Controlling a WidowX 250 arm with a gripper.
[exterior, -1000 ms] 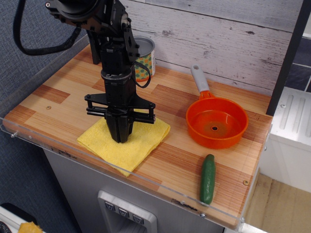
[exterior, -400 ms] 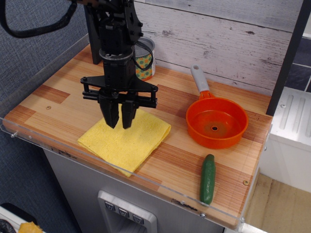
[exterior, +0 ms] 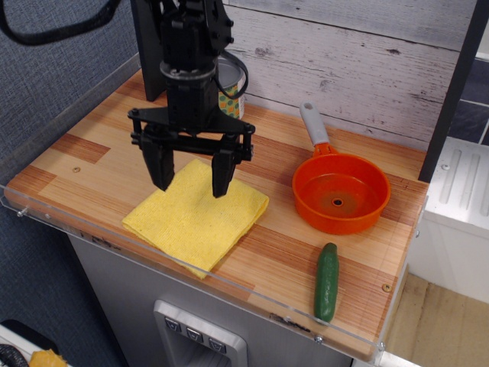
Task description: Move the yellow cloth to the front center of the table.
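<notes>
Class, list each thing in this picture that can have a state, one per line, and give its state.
gripper: open, fingers spread, above the cloth, holding nothing
yellow cloth: folded, lying flat at the table's front edge
orange pan: upright, empty, grey handle pointing toward the wall
cucumber: lying on its side near the front edge
patterned can: standing upright by the wall, partly hidden by the arm

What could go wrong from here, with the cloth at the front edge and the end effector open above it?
1. The yellow cloth has its front corner on the table's clear rim; a nudge could push it over the edge.
2. The end effector hangs open right over the cloth; a fingertip could snag the terry if it sweeps sideways.
3. The patterned can stands close behind the arm and could be knocked on retreat.
</notes>
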